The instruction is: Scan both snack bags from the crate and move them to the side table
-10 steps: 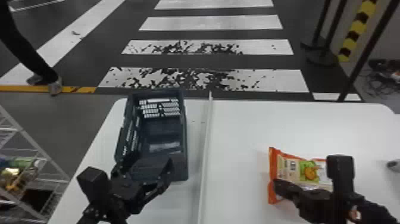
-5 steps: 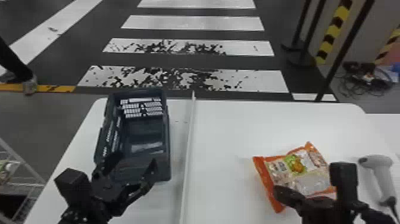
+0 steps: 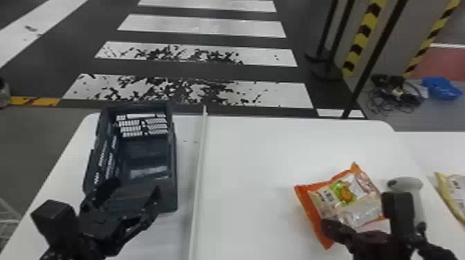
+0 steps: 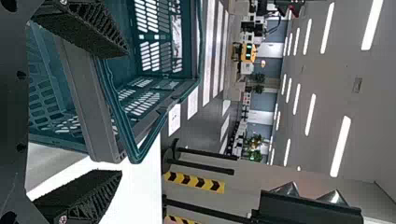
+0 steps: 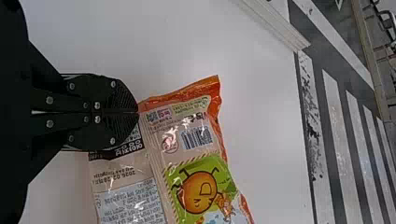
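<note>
Crosswalk [image 3: 204, 26] out past your white desk [image 3: 249, 152], so let's use the scanner [image 3: 404, 183] as landmark. Orange snack bag [image 3: 346, 197] is right beside it on the crate's side, and your right pincer [image 5: 138, 112] has its fingers pinched together at the bag's edge, looks like a thin grip on it. Yellow bag [image 3: 458, 186] sits beyond the scanner on the side table [image 3: 436, 148], so I'd call this bag number two. Barcode [image 5: 197, 138] faces up, can't tell if it's scanned; if not, do that, then carry it past the scanner and set it down. Left pincer [image 4: 122, 111] is spread wide at the crate [image 3: 173, 166], well off from the scanner, holding nothing.
</note>
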Motion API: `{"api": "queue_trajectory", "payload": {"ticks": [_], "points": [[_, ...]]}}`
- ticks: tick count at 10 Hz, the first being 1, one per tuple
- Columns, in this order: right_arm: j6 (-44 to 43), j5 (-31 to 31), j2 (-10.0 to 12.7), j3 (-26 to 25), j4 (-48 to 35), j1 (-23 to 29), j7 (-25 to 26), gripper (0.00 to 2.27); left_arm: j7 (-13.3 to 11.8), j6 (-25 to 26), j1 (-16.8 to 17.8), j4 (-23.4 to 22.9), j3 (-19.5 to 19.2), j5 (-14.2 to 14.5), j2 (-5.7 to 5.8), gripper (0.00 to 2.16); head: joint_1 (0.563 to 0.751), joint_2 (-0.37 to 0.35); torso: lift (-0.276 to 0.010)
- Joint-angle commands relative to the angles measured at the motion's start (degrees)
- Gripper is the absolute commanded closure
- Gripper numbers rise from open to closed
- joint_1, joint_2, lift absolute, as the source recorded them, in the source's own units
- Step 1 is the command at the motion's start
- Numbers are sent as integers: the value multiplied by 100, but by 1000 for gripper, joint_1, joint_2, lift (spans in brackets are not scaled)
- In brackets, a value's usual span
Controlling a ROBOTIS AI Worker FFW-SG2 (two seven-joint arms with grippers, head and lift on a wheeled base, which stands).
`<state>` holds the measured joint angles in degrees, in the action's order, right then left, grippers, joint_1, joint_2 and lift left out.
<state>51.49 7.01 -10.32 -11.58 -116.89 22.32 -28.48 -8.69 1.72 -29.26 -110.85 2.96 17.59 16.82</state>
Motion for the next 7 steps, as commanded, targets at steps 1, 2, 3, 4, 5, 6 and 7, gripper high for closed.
{"api": "queue_trajectory", "payload": {"ticks": [1, 2, 3, 4, 5, 6, 7], "points": [[32, 11, -84, -99, -9, 27, -70, 2223, -1, 0, 0, -7, 3, -1, -3, 60, 695, -76, -99], [32, 46, -84, -143, -79, 88, -132, 2223, -1, 0, 0, -7, 3, -1, -3, 60, 695, -92, -99], [32, 46, -75, -125, -193, 159, -158, 2223, -1, 0, 0, -7, 3, -1, -21, 60, 695, -98, -99], [32, 2, -75, -99, -299, 202, -176, 2223, -1, 0, 0, -7, 12, -10, -21, 60, 695, -97, -99], [103, 28, -75, -134, -448, 273, -220, 2223, -1, 0, -9, -7, 12, -10, -21, 60, 695, -93, -99], [155, 46, -57, -134, -677, 343, -229, 2223, 8, 0, -9, 2, 12, -10, -21, 60, 695, -91, -99], [208, 46, -57, -81, -782, 334, -229, 2223, -1, 0, -9, 2, 12, -10, -21, 60, 695, -87, -99]]}}
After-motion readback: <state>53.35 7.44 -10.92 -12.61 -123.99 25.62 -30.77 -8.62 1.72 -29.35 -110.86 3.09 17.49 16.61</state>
